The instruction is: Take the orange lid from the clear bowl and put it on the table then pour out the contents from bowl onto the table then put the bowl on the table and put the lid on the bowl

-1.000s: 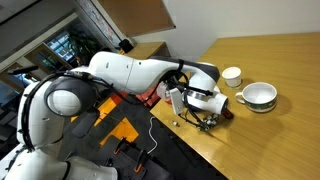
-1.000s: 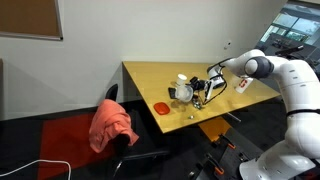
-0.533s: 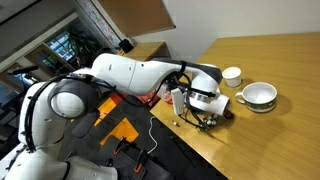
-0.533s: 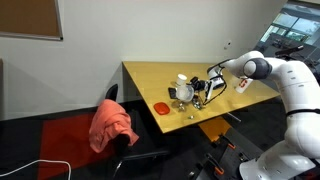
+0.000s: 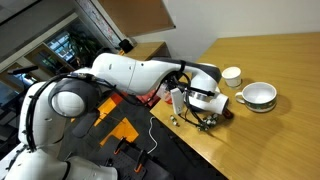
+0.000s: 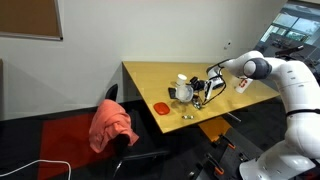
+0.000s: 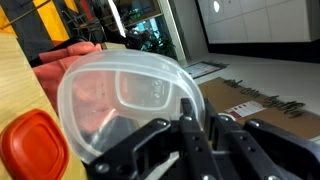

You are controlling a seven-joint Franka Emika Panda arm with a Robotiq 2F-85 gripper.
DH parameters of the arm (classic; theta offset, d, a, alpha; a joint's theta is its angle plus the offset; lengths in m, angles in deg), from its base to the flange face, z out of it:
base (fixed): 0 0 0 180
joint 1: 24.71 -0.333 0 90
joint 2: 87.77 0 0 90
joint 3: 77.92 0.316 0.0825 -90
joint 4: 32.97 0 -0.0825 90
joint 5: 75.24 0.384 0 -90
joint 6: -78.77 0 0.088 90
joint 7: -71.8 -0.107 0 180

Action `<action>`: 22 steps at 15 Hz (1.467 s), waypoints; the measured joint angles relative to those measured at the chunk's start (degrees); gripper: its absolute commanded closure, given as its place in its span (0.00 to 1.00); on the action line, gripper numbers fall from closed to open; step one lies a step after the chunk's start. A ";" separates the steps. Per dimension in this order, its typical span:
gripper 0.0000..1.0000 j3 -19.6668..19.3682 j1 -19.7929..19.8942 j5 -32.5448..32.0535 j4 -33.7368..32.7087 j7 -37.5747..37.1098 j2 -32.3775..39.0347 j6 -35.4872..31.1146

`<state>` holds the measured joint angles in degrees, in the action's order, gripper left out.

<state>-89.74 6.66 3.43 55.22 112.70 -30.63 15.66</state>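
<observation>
My gripper (image 7: 190,135) is shut on the rim of the clear bowl (image 7: 125,90), holding it tipped on its side well above the table (image 6: 150,80). Both exterior views show the bowl (image 5: 178,103) (image 6: 182,92) in the gripper (image 5: 192,101) (image 6: 197,92) near the table's edge. The orange lid (image 6: 161,107) lies flat on the table beside the bowl; it also shows in the wrist view (image 7: 35,145). A few tiny pale bits of the contents (image 6: 187,117) (image 5: 174,122) lie on the wood below the bowl.
A small white cup (image 5: 231,75) and a white green-rimmed bowl (image 5: 258,96) stand just beyond the gripper. A red cloth lump (image 6: 112,125) hangs on a chair by the table's corner. The table top runs under the bowl.
The arm and bowl have held nearly still. Another pale bit has landed on the table near the edge.
</observation>
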 measured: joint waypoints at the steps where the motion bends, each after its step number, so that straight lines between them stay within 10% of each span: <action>1: 0.96 0.00 -0.50 -0.17 0.00 0.51 -0.30 -0.01; 6: 0.96 -0.37 -6.22 -3.05 0.80 1.60 -4.47 -5.11; 22: 0.96 1.00 -25.34 -26.65 10.52 -3.11 -23.07 -56.84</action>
<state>-88.74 -18.68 -23.22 65.74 109.58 -53.70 -41.18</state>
